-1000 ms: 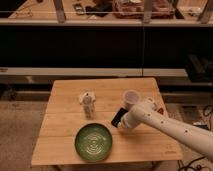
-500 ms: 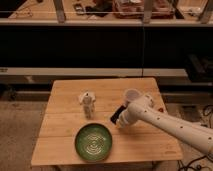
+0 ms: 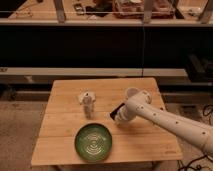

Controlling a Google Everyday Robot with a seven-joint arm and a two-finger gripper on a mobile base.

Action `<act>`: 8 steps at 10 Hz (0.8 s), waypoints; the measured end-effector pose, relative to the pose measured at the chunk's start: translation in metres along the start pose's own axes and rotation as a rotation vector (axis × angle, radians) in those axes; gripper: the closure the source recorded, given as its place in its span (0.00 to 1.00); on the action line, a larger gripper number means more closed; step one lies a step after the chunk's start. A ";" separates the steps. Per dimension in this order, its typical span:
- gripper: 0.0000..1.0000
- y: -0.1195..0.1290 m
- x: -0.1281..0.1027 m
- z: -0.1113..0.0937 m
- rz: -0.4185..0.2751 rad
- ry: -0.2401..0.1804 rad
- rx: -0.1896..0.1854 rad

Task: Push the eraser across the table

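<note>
Here we are over the light wooden table (image 3: 65, 125), planked top, and the white arm (image 3: 170, 120) reaches in from the lower right, slanting up toward the middle of the boards. Its gripper (image 3: 120, 118) sits low at the tabletop, right of centre, fingers drawn together with nothing clamped between them.

And there's the eraser (image 3: 116, 110), the flat black slab, lying on the table at the gripper's tip. Its long axis runs on a diagonal, upper right to lower left, one end pointing toward the table's far right corner, the other toward the near left. Only its left part shows; the rest is tucked behind the wrist. It lies just on the left side of the gripper, up against it, though whether metal truly touches the slab is hard to call from here.

To the left of the eraser, apart from it, stands a small pale upright object (image 3: 88, 102), its exact nature unclear. Nearer the front edge lies a round green plate (image 3: 93, 142) with ringed grooves, below and left of the gripper, clearly apart. A pale cup-like shape (image 3: 131, 93) shows just behind the arm's wrist.
</note>
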 end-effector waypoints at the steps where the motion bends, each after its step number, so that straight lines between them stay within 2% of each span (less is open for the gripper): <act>1: 1.00 0.000 0.006 0.002 0.001 0.002 -0.001; 5: 1.00 0.005 0.024 0.003 0.039 0.024 0.004; 8: 1.00 0.035 0.019 -0.012 0.102 0.060 0.005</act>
